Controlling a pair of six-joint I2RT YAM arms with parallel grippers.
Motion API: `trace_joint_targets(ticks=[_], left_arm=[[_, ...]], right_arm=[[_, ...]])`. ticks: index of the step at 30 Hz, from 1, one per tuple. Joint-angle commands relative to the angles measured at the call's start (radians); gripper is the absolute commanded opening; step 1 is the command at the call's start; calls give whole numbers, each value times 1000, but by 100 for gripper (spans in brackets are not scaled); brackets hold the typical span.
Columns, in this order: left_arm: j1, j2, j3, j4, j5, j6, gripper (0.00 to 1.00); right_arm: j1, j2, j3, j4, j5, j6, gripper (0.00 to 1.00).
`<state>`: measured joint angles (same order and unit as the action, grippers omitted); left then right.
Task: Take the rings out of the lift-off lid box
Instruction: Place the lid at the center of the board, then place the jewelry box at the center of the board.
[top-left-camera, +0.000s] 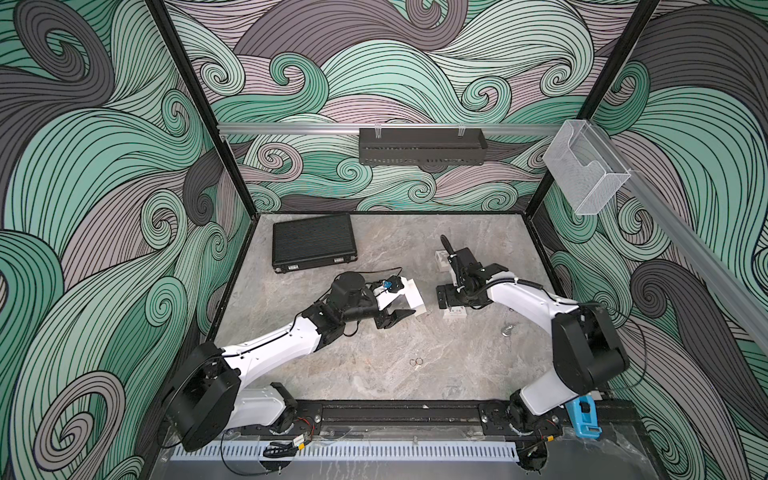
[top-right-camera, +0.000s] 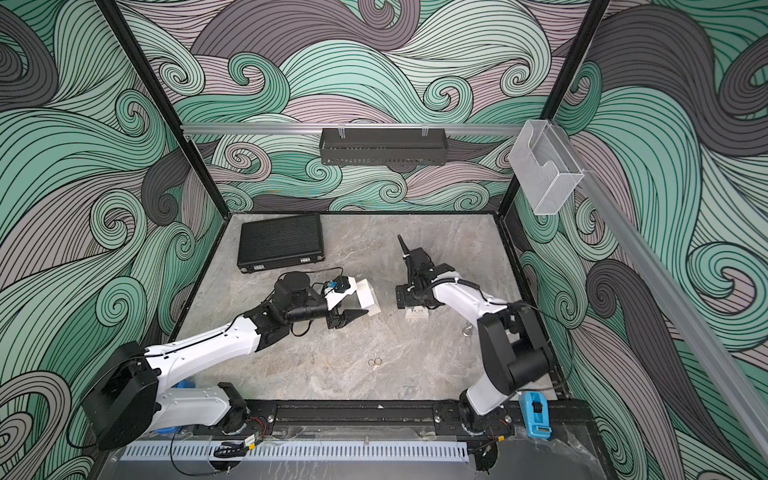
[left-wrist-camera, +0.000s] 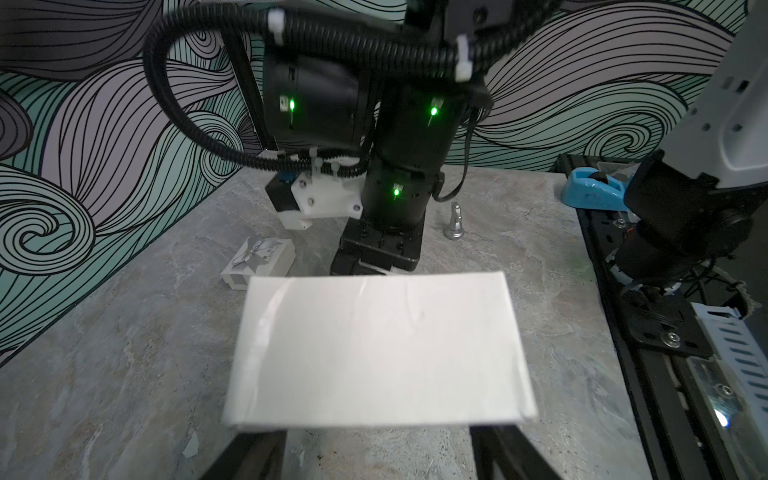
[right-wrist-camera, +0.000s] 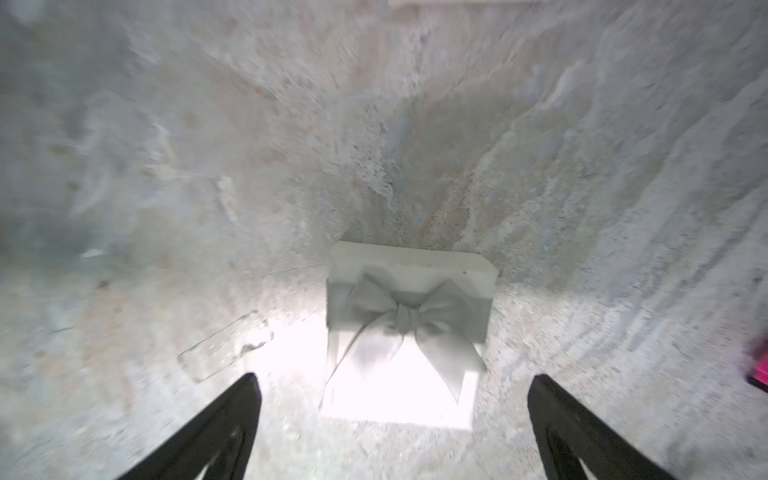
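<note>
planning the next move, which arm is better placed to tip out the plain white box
Left. The left gripper is shut on the white box; the right gripper stands open over the bow-topped box, holding nothing.

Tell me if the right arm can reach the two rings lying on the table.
Probably yes: the rings lie in the open on the table, and the right gripper is open and empty.
</note>
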<state>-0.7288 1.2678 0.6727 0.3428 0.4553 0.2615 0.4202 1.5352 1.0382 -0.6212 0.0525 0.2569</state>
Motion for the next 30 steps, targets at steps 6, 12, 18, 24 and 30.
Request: trace_joint_targets(ticks=[6, 12, 18, 24, 30], left_arm=[[3, -4, 41, -6, -18, -2, 59], [3, 0, 33, 15, -14, -15, 59], [3, 4, 40, 14, -4, -19, 59], [3, -5, 38, 10, -8, -19, 59], [3, 2, 43, 12, -6, -16, 59]], right_arm=[[-48, -374, 25, -52, -594, -58, 100], [-49, -481, -23, 186, -951, 145, 90], [-37, -384, 9, 185, -943, 178, 73], [-13, -320, 10, 224, -939, 198, 63], [3, -287, 8, 257, -958, 218, 51]])
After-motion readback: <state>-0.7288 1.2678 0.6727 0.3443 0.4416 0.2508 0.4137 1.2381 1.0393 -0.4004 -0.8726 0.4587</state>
